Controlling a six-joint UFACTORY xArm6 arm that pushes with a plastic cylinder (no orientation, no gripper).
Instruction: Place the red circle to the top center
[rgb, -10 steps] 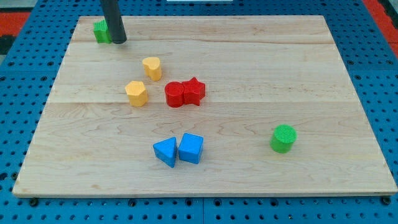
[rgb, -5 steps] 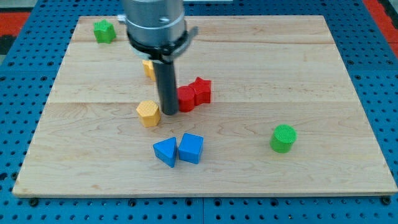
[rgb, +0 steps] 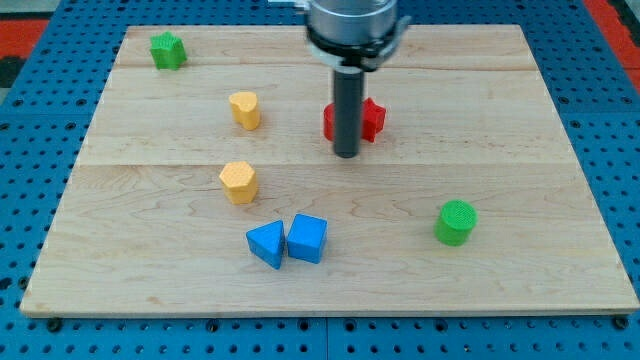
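My tip (rgb: 346, 153) rests on the board just below the red pair. The rod hides most of the red circle (rgb: 330, 122), of which only a sliver shows at the rod's left. The red star (rgb: 372, 118) sits against it on the view's right. Both red blocks lie a little above the board's middle, right of centre.
Two yellow blocks lie left of centre, one higher (rgb: 244, 108) and one lower (rgb: 238, 181). Two blue blocks (rgb: 267, 243) (rgb: 307, 238) touch near the bottom centre. A green cylinder (rgb: 455, 222) is at the right and a green block (rgb: 167, 49) at the top left corner.
My tip swept from the top left down to the red blocks, then up and right. The red circle and star moved up and right with it. The lower yellow block was shifted down-right.
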